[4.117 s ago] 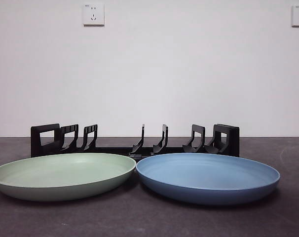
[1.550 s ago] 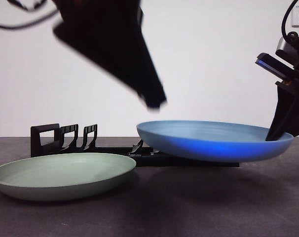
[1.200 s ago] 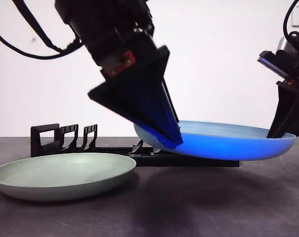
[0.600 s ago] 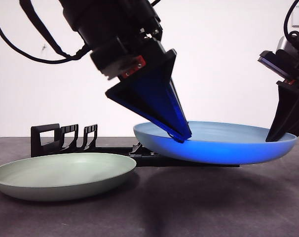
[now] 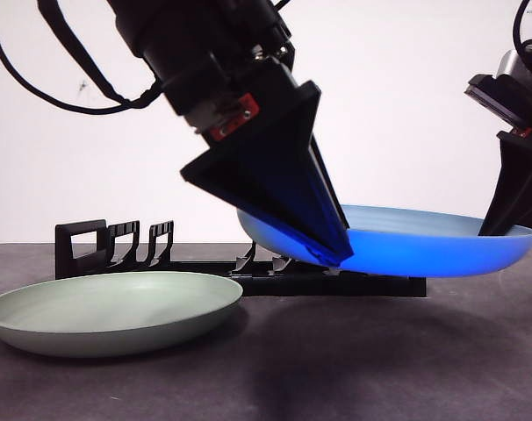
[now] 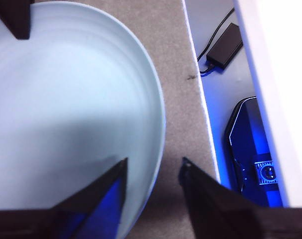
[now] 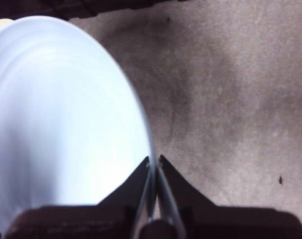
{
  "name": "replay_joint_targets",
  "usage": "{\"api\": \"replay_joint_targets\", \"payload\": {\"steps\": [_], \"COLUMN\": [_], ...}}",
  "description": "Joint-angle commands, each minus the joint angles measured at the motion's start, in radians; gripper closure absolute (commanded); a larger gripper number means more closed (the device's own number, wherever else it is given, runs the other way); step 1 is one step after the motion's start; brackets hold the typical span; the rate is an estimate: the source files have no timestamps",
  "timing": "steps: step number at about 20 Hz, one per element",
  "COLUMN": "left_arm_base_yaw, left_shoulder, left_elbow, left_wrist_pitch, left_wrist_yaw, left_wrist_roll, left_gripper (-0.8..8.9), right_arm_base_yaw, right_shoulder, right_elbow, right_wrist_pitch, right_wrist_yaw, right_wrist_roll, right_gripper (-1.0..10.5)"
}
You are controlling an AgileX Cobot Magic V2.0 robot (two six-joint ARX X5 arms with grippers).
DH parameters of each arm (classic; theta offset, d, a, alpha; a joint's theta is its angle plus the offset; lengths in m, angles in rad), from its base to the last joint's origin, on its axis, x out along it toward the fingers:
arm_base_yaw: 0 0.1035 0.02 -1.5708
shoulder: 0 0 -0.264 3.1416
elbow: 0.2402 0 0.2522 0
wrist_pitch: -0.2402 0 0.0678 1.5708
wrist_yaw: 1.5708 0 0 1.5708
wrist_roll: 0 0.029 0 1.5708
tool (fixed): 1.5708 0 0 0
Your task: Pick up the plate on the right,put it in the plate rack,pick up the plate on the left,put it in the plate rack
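The blue plate (image 5: 406,250) hangs above the dark table (image 5: 354,368), lifted clear of it and roughly level, with its smooth matte bowl casting a soft shadow on the surface below. Directly behind and beneath it runs the plate rack (image 5: 117,250), a long low black plastic piece with blocky looped ends and pairs of upright curved prongs; the raised plate hides most of the rack's right half, so only its base bar and a few prong tips show there. The right gripper (image 7: 155,162) pinches the plate's far right rim, its two black jaws drawn narrow with the thin edge clamped between them — in the front view it reaches down from the right edge of the picture onto that rim (image 5: 512,219). The left gripper (image 6: 153,169) is at the plate's other side: its jaws stand apart, one over the pale inside of the plate and one outside it, straddling the rim without closing on it, and in the front view its big dark wedge (image 5: 327,250) blocks the plate's left edge and the middle of the rack. The green plate (image 5: 112,311) lies flat on the table to the left, shallow, round and matte, in front of the rack's left end and well clear of both arms. The tabletop is a dark grey, finely speckled surface — behind it is a plain white wall (image 5: 406,105).
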Motion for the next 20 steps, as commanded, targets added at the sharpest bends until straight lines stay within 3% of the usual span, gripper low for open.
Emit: {"api": "replay_joint_targets", "payload": {"steps": [1, 3, 9, 11, 12, 13, 15, 20], "left_arm_base_yaw": [0.004, 0.005, 0.005, -0.004, -0.009, -0.010, -0.010, 0.013], "left_shoulder": [0.012, 0.016, 0.047, 0.047, 0.043, 0.032, 0.016, -0.048], "left_elbow": [-0.006, -0.006, -0.006, -0.006, -0.003, 0.003, 0.034, 0.142], "left_wrist_pitch": [0.000, -0.002, -0.002, 0.004, 0.006, 0.006, 0.008, 0.037], "left_wrist_yaw": [-0.013, -0.013, -0.011, -0.008, -0.022, -0.048, -0.066, -0.059], "left_wrist_roll": [0.007, 0.008, 0.011, 0.006, -0.003, -0.029, -0.081, -0.250], "left_gripper": [6.68, 8.32, 8.22, 8.22, 8.22, 8.22, 8.22, 8.22], "right_arm_base_yaw": [0.003, 0.003, 0.002, 0.000, -0.004, -0.014, -0.041, -0.118], "right_shoulder": [-0.005, -0.005, -0.006, -0.014, -0.027, -0.041, -0.090, -0.303], "right_elbow": [0.004, 0.004, 0.005, 0.006, 0.007, 0.011, 0.021, 0.021], "right_wrist_pitch": [0.005, 0.006, 0.006, 0.014, 0.021, 0.026, 0.063, 0.249], "right_wrist_yaw": [-0.018, -0.056, -0.056, -0.052, -0.048, -0.048, -0.049, -0.008], "right_wrist_roll": [-0.009, -0.009, -0.011, -0.021, -0.021, -0.020, -0.014, 0.079], "right_gripper": [9.6, 9.6, 9.5, 8.4, 7.4, 6.8, 6.8, 7.0]}}
